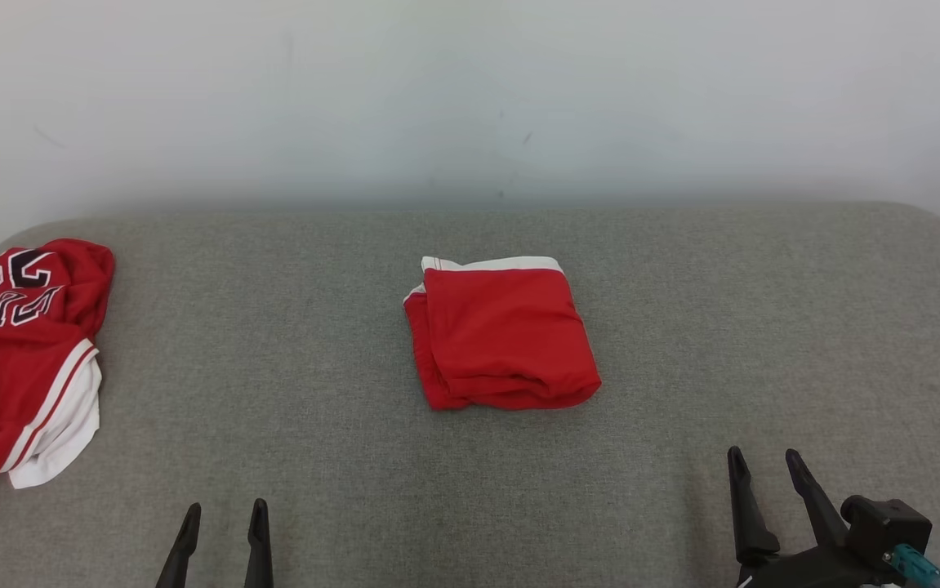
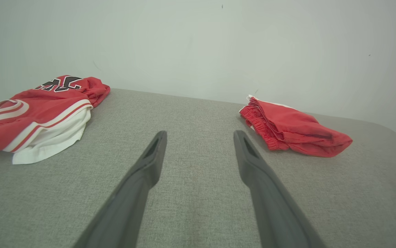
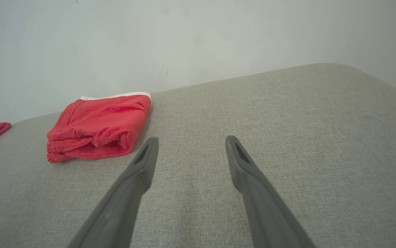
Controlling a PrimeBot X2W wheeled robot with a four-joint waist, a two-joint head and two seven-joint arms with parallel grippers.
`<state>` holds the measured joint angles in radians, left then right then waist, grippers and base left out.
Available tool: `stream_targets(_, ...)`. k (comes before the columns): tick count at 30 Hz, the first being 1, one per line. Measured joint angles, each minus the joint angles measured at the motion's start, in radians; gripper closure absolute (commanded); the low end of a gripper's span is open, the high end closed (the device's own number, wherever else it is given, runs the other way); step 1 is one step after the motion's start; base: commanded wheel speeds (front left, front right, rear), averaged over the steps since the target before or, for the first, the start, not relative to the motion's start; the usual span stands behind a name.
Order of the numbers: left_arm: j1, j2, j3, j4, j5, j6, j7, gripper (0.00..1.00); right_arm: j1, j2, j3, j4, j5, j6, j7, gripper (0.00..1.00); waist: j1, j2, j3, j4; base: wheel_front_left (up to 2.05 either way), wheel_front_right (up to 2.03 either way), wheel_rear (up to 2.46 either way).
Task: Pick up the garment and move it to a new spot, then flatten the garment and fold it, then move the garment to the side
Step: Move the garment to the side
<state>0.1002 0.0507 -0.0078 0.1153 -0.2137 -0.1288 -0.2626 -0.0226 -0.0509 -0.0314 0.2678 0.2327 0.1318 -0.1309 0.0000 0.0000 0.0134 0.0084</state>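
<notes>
Far left: crumpled red jersey (image 1: 20, 359) at edge of grey cushion (image 1: 314, 327). Left gripper (image 1: 224, 506) open, empty, lower left. Folded red shorts (image 1: 502, 339) lie mid-cushion, well apart from both grippers. Right gripper (image 1: 764, 453) open, empty, lower right.

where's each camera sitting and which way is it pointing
Head view: on the head, looking forward and down at the grey fabric surface, folded red shorts at centre; left pincer and right pincer at the bottom, both open.
Left wrist view: on the left wrist, looking low along its own fingers toward the wall; red jersey left, shorts right.
Right wrist view: on the right wrist, along its own fingers; shorts left.
Shared: the shorts show in all three.
</notes>
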Motion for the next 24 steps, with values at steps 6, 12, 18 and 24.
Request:
stream_targets(6,-0.002,0.000,-0.011,0.001,0.001,0.000,0.000,0.00,-0.010,0.000,-0.006,0.003,0.003,0.000,0.007,0.00,0.0000,0.0000,0.001,0.012,0.00,0.00,0.00)
stream_targets(12,-0.002,0.000,-0.016,-0.003,0.001,0.003,0.000,0.00,-0.017,0.001,-0.020,0.001,0.003,0.000,0.037,0.00,0.0000,0.0000,0.003,0.020,0.00,0.00,0.00)
stream_targets(18,-0.002,0.000,-0.042,-0.006,0.001,0.007,0.000,0.00,-0.090,-0.001,-0.055,0.021,0.065,0.000,0.272,0.00,-0.0001,0.0000,0.007,0.035,0.00,0.00,0.00)
stream_targets(24,-0.017,0.000,-0.067,-0.011,-0.005,0.014,0.000,0.00,-0.246,0.000,-0.067,0.008,0.014,0.000,0.593,0.00,0.0000,0.0000,0.021,0.057,0.00,0.00,0.00)
